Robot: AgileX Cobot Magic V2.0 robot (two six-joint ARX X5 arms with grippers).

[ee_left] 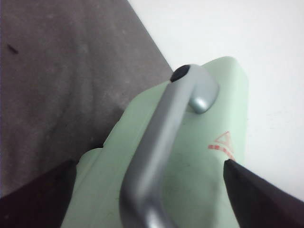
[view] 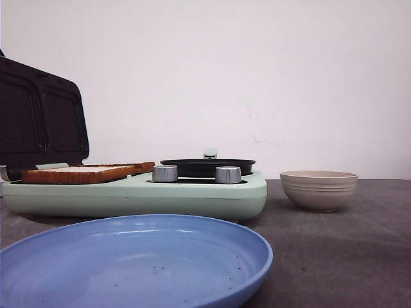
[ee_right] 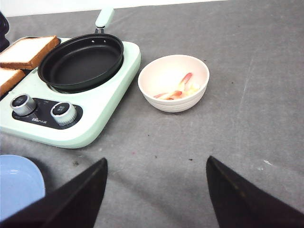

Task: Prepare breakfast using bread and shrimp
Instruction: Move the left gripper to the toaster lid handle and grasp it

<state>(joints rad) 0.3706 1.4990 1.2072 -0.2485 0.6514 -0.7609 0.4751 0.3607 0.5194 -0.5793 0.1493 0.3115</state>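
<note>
Your left claw (ee_left: 151, 190) is spread wide, its two dark fingers (ee_left: 35, 194) on either side of the lid's grey handle (ee_left: 156, 147) without touching it; the handle runs between them over the pale green lid (ee_left: 209, 166), which carries a small red warning triangle (ee_left: 223, 145). Your right claw (ee_right: 156, 194) is spread too and pinches nothing, hanging over bare grey bench (ee_right: 247, 118) on the near side of the bowl (ee_right: 174, 83).

You see the bread (view: 80, 173) lying flat on the left plate of the green cooker (view: 135, 196), under the raised black lid plate (view: 40, 115) that stands at the far left. In your right wrist view the two slices (ee_right: 26, 52) lie side by side, just left of the black pan (ee_right: 80, 61). That pan sits on the cooker's right half, its pale green handle (ee_right: 104, 17) pointing to the far side, and is bare inside. Two silver knobs (ee_right: 63, 112) stand on the cooker's near edge below it.

The shrimp (ee_right: 178, 90) lies in the beige bowl, an orange-pink lump with paler bits, toward the bowl's right side. The bowl stands on the bench just right of the cooker, not touching it. A blue plate (view: 128, 263) sits nearest you, in front of the cooker.
</note>
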